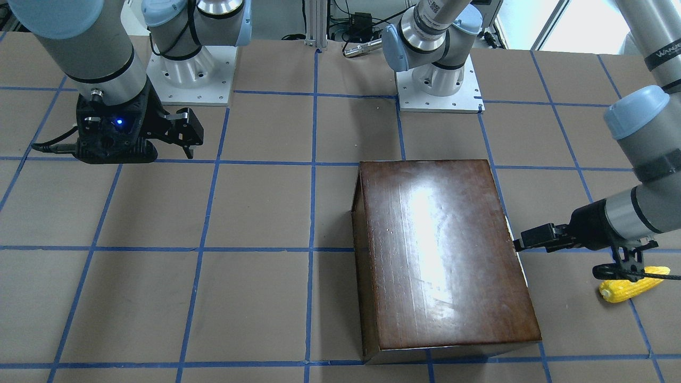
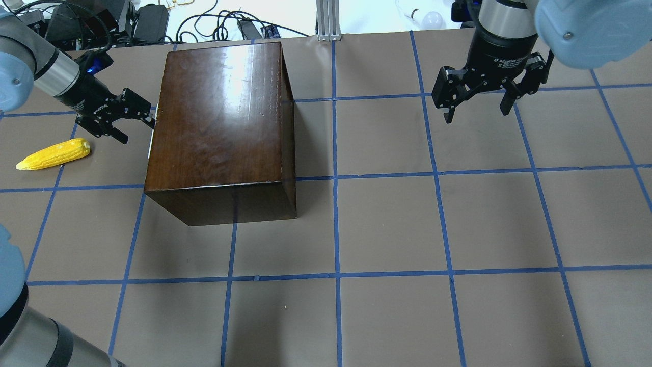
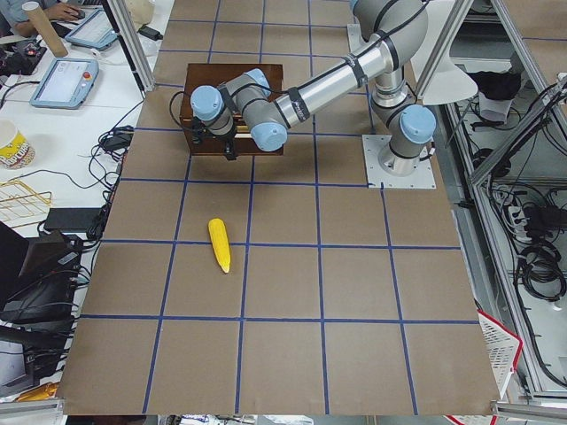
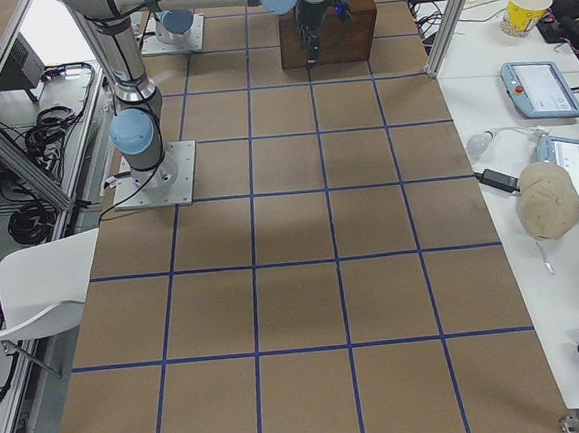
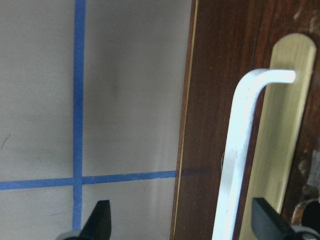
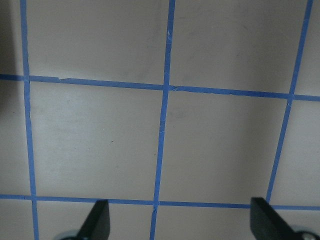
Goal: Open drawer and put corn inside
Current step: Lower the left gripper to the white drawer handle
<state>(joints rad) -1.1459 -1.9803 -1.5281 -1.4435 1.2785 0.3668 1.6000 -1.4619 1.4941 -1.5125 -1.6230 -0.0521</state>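
The glossy dark-brown box (image 2: 219, 117) stands on the table. Its drawer is shut. Only the worn front panel (image 5: 210, 100) shows, with a white handle (image 5: 237, 150) on a brass plate (image 5: 287, 125). My left gripper (image 2: 137, 120) is open at the box's left face. In the left wrist view the handle lies between the fingertips (image 5: 100, 222), with no contact visible. The yellow corn (image 2: 53, 154) lies on the table right of the box, seen from the front (image 1: 630, 284). My right gripper (image 2: 476, 107) is open and empty, high over the far right of the table.
The table is brown paper with a blue tape grid (image 2: 336, 178). The arm bases (image 1: 439, 85) are bolted at the robot's edge. Cables and gear (image 2: 127, 20) lie past the far edge behind the box. The right wrist view shows only bare paper (image 6: 100, 140).
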